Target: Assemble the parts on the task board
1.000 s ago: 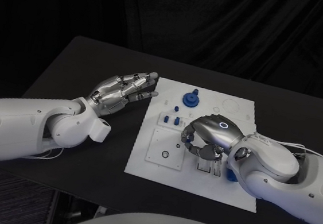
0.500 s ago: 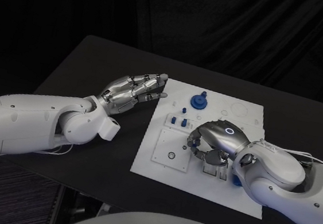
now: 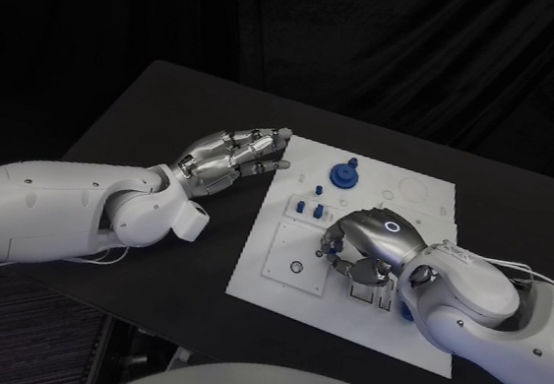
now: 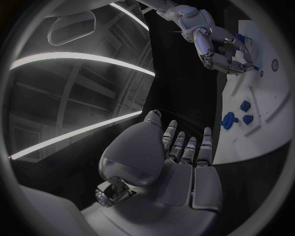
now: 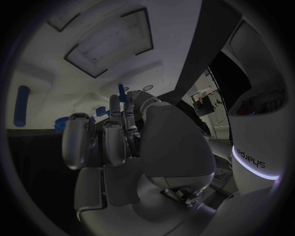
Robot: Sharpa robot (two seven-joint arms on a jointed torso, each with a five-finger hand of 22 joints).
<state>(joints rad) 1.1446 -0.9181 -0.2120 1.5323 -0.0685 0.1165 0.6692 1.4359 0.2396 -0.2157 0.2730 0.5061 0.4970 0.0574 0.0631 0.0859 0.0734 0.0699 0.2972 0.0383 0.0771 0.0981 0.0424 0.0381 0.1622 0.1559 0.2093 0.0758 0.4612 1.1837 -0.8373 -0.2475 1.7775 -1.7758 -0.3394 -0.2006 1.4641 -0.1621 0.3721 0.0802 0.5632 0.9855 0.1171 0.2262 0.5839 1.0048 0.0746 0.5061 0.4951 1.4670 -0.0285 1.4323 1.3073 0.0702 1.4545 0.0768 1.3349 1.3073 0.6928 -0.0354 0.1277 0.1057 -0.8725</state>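
Right hand (image 3: 359, 246), fingers curled downward over the middle of the task board (image 3: 284, 283). The right wrist view shows a small blue part (image 5: 122, 89) at its fingertips; whether the part is pinched or merely touched cannot be told, nor whether it is already seated in the board. Just beyond this hand lie further parts: a cluster of small blue pegs (image 3: 307, 205) and, nearer the far edge, a round blue knobbed piece (image 3: 345, 174). A blue piece (image 3: 406, 311) shows beneath the right forearm, partly hidden.

Left hand (image 3: 233, 154), fingers extended and slightly apart, holding nothing, hovering at the board's far left corner with its fingertips just beside the edge. In the left wrist view the same fingers (image 4: 186, 147) point toward the board (image 4: 270, 113), which rests flat on the black tabletop (image 3: 159, 122).

Risk, as a judgement: the right hand covers its own work point, so a misaligned part could jam against a hole rim or slip free unseen. The board appears unsecured; downward or sideways force from the right hand may slide it, since the left hand is not clearly pressing it. The right forearm may also nudge the hidden piece.
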